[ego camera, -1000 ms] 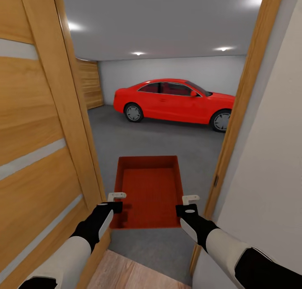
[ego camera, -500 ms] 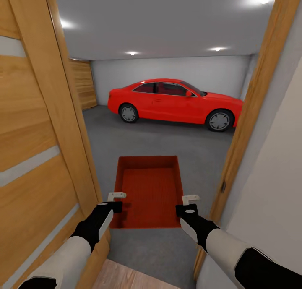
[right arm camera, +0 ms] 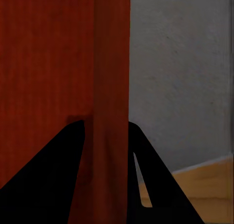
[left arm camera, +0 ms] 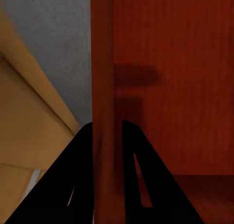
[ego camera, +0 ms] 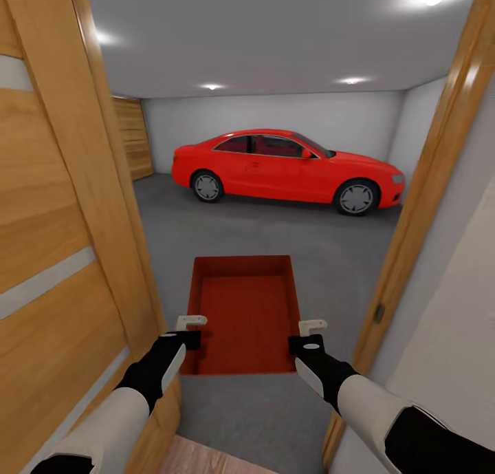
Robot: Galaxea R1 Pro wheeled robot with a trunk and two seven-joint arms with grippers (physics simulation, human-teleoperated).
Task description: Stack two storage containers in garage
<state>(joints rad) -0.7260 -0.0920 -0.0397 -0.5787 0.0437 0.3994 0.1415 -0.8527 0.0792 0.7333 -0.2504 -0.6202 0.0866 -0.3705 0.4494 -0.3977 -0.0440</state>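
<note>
While crossing the doorway (ego camera: 124, 185) into the garage, carrying one storage container (ego camera: 242, 312), left gripper (ego camera: 190, 329) and right gripper (ego camera: 309, 336) clamped on opposite walls; next, lower onto concrete floor (ego camera: 289, 233).

The right gripper (right arm camera: 106, 151) has its two dark fingers (right arm camera: 58, 180) clamped on either side of the orange-red container (right arm camera: 48, 63) wall. Beyond it lies grey concrete floor (right arm camera: 180, 78), with a wooden strip (right arm camera: 204, 185) at its edge.

No text, label, brand, number or sign can be read in any view, neither on the red car (ego camera: 289, 166) nor on the wooden door (ego camera: 55, 254).
</note>
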